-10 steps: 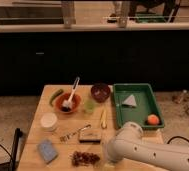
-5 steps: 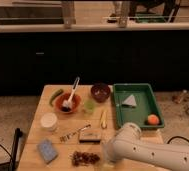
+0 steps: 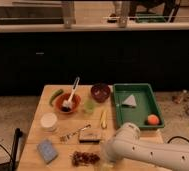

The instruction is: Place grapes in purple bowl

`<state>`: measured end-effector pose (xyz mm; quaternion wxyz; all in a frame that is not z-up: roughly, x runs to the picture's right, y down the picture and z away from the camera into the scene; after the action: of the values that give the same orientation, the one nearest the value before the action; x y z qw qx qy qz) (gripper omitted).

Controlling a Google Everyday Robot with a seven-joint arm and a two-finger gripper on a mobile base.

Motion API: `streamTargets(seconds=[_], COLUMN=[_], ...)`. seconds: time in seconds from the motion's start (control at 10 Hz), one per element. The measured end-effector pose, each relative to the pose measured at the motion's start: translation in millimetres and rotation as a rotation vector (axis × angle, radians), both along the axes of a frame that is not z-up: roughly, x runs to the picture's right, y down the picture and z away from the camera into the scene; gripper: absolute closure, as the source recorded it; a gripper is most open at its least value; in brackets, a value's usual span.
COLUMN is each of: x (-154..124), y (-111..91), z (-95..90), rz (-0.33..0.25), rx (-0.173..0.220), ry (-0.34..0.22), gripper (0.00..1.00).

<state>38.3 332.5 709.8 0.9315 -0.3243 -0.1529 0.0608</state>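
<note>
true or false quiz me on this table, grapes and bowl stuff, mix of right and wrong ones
1. The grapes lie in the purple bowl. False: they lie on the table near its front edge, well apart from the bowl.
2. The orange fruit sits in the green tray. True.
3. The gripper hangs above the purple bowl. False: it is low at the table's front edge, close beside the grapes.
4. A white-handled brush stands in the orange bowl. True.
5. The blue sponge lies inside the green tray. False: it lies on the table, on the far side of the grapes from the gripper.
</note>
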Motion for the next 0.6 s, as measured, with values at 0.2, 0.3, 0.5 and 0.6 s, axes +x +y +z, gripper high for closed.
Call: streamTargets(seconds=[0.2, 0.3, 0.5, 0.6], x=[-9, -12, -21, -26], y=[1, 1, 1, 2], z=[0.7, 1.2, 3.7, 5.6], rz=[-0.02, -0.025, -0.04, -0.045], rx=[0.006, 0.008, 0.009, 0.009], ry=[-0.027, -0.036, -0.057, -0.064], gripper=[0.2, 0.2, 0.2, 0.2])
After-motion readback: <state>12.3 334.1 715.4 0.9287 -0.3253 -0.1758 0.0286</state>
